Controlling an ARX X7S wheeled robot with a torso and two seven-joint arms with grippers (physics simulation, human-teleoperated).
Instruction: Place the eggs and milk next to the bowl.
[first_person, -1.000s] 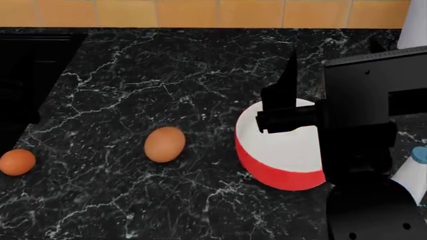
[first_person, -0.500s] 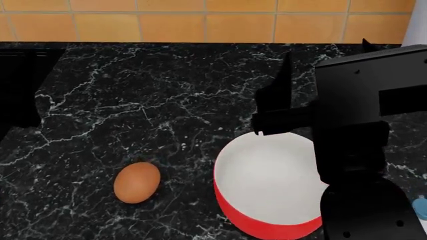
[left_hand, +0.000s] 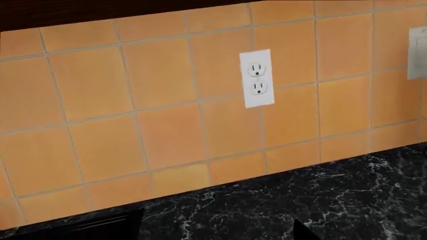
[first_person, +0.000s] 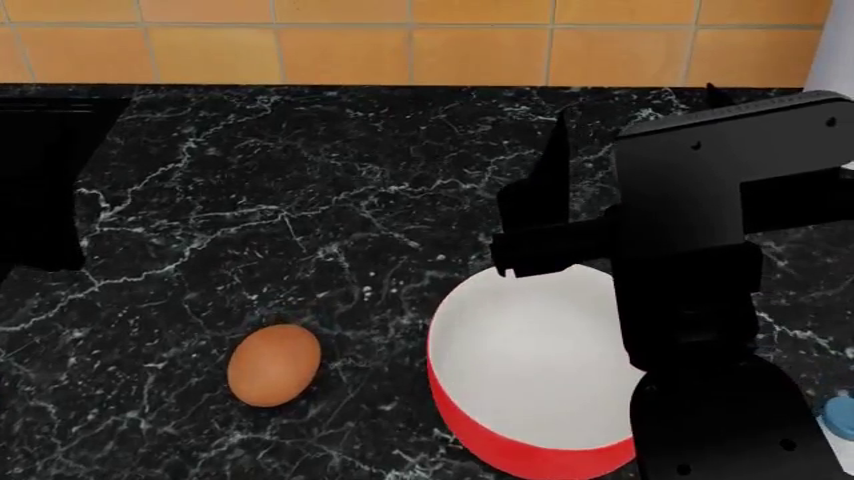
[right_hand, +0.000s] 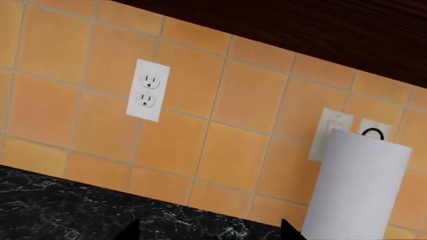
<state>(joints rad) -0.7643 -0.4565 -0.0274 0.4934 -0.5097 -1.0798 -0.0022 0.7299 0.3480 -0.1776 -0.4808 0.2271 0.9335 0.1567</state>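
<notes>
The right end effector (first_person: 541, 215), a black two-fingered tool, hangs over the far rim of the glossy red bowl with a plain white inside (first_person: 534, 375); its fingers stand slightly parted with nothing between them. The left end effector shows only in part at the left edge of the head view, so its state cannot be told.

Over the last second the head camera has swung: the bowl has slid lower in the picture, and only one smooth brown-orange egg (first_person: 274, 364) shows, lying on the black marbled worktop (first_person: 294, 200) near the bowl's left side but apart from it. The second egg has dropped out of sight to the left. The white milk bottle's light-blue cap (first_person: 841, 412) barely shows at the right edge, close to the bowl. Judging by this, one egg remains to be fetched.

Both wrist cameras face the orange tiled wall (left_hand: 167, 115) and show no task object. The right wrist alone shows a tall white paper roll (right_hand: 357, 185); each shows a white socket (left_hand: 256, 78).
</notes>
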